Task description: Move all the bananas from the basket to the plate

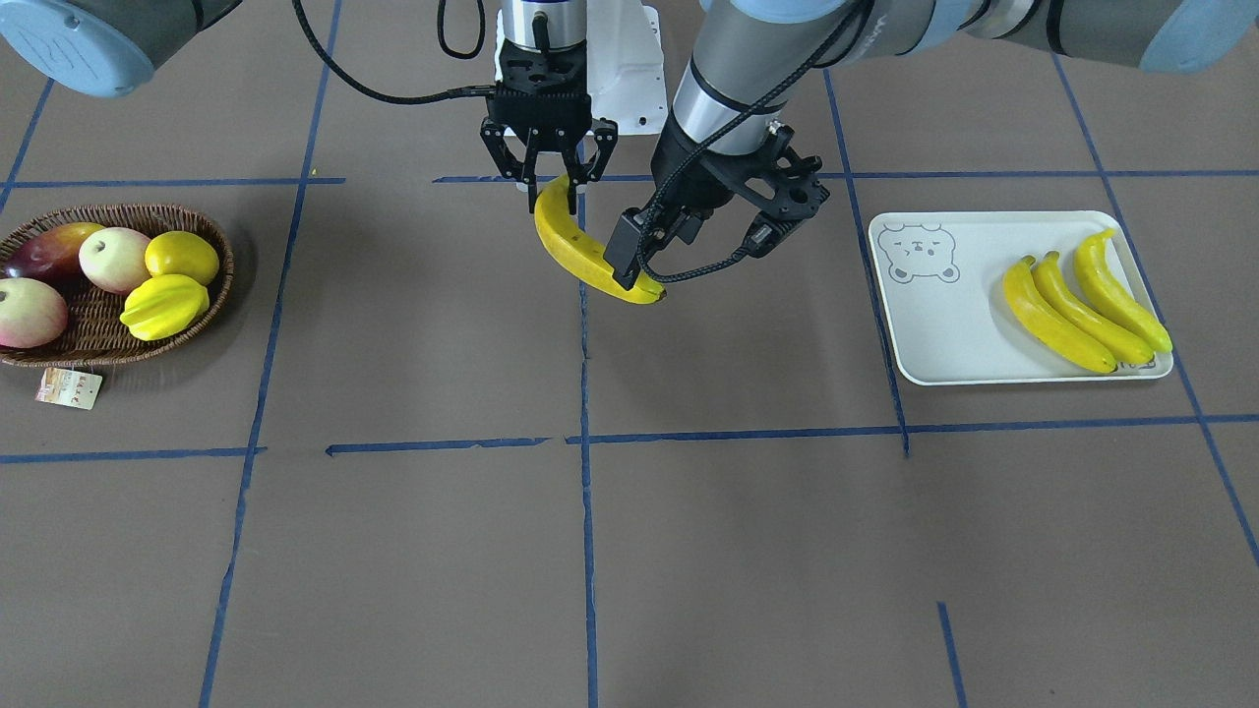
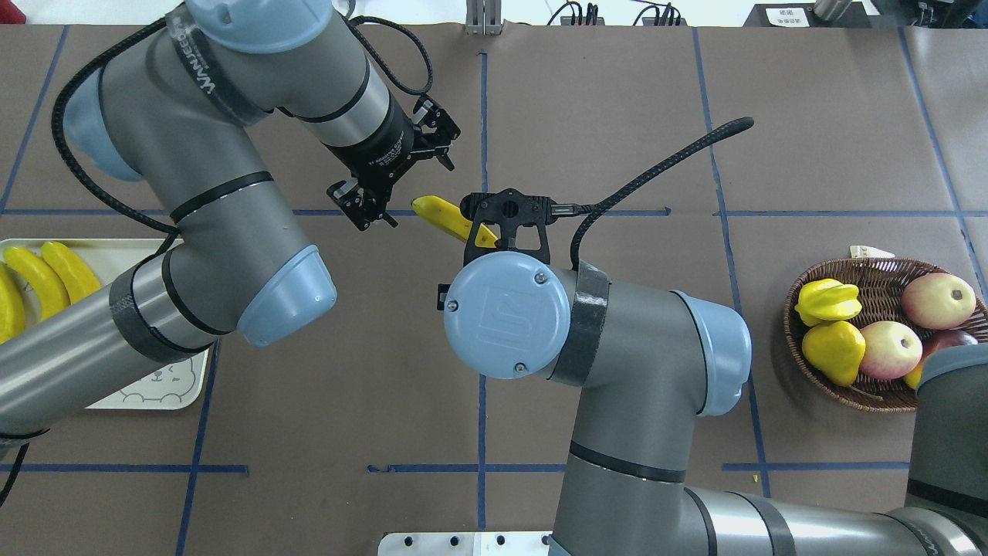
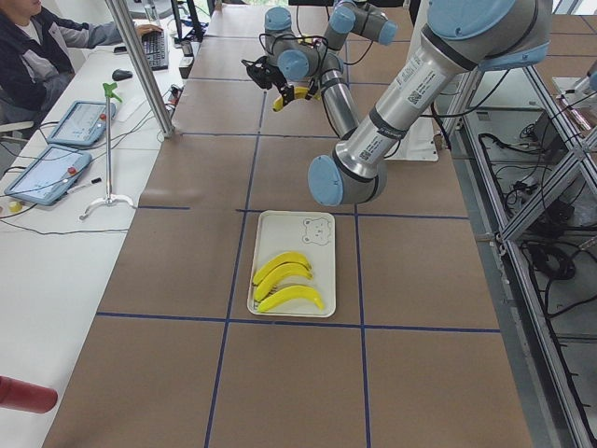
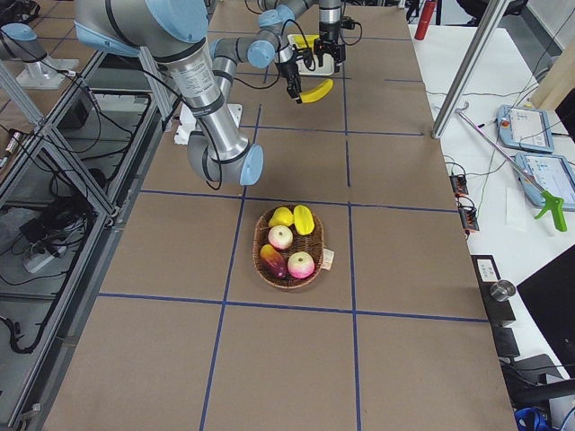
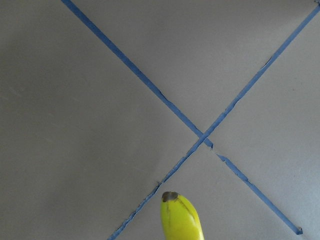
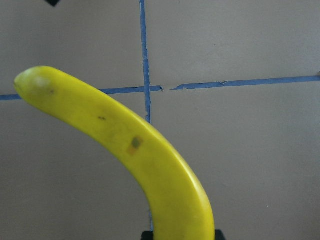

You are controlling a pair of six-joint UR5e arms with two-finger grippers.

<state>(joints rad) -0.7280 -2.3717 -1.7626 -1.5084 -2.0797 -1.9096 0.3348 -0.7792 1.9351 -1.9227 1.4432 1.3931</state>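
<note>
Right gripper [image 1: 558, 185]: pointed straight down over the centre of the table [image 1: 413, 551]; jaws clamped on the upper end of the held banana [image 1: 580, 254].
Left gripper [image 2: 409, 185]: tilted downward, at 4 o'clock of the right gripper in the front-facing view; jaws spread wide, gripping nothing.
Banana position: the held banana hung clear of the table and ran toward 5 o'clock. Its free end lay at the left gripper; contact could not be told.
Destination: three bananas [image 1: 1082, 300] lay side by side on the plate [image 1: 934, 339], at 3 o'clock.
Source: the basket [image 1: 98, 356] sat at 9 o'clock.
</note>
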